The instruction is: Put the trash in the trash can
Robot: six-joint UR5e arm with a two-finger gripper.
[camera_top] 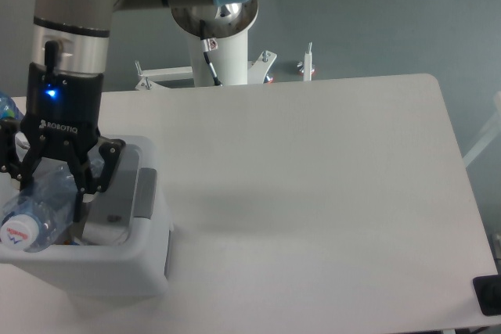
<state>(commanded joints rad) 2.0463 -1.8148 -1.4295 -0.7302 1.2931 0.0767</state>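
Note:
My gripper (52, 193) hangs over the open trash can (117, 267) at the table's left edge, shut on the crushed clear bottle (43, 197). The bottle tilts down and to the left, and its white cap (16, 231) sits over the can's front left rim. Inside the can, below the right finger, lies a smooth, pale, box-like shape with a dark spot. A grey latch tab (145, 192) shows on the can's right rim. The can's lid is hidden behind my gripper.
A bottle with a blue label (5, 107) peeks in at the far left behind the can. The arm's pedestal (223, 37) stands behind the table. A black object (488, 295) sits at the bottom right corner.

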